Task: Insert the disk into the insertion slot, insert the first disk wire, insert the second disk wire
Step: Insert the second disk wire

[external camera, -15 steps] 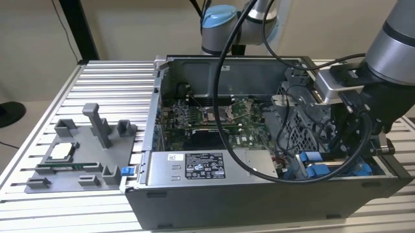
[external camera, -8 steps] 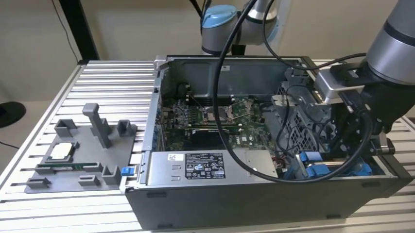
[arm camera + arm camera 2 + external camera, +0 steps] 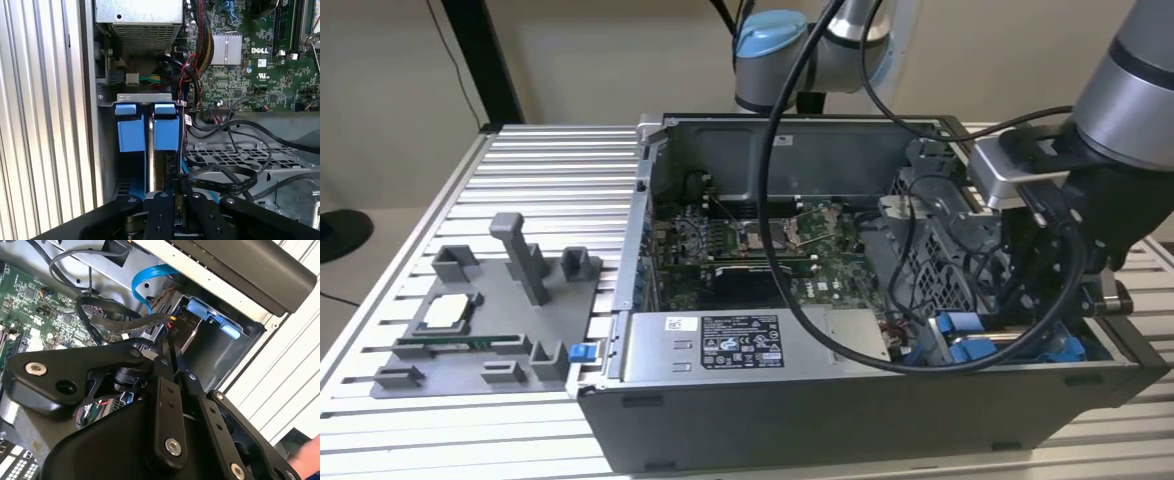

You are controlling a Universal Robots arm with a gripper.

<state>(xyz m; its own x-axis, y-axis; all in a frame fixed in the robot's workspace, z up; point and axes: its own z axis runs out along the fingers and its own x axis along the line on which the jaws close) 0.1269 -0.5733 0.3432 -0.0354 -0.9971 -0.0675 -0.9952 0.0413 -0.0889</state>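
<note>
The disk [image 3: 165, 134] stands on edge in the insertion slot [image 3: 144, 98] at the front corner of the open computer case [image 3: 854, 410], its bright blue frame and tabs showing. A second blue frame [image 3: 129, 131] sits right beside it. My gripper [image 3: 177, 186] hangs just over this bay, its black fingers [image 3: 163, 390] pressed together. A black-sleeved disk wire [image 3: 125, 326] with red and yellow strands ends at the fingertips, and the gripper [image 3: 169, 347] seems to pinch its plug. A blue flat cable [image 3: 145, 285] loops behind. In the exterior view my arm [image 3: 1081, 200] reaches down into the case's right end.
The grey labelled power-supply box [image 3: 740, 345] lies along the case front, the green motherboard [image 3: 761, 245] behind it. A perforated metal cage [image 3: 235, 157] and loose black cables [image 3: 240, 180] crowd the bay's side. A grey fixture [image 3: 480, 320] with parts stands on the slatted table at the exterior view's left.
</note>
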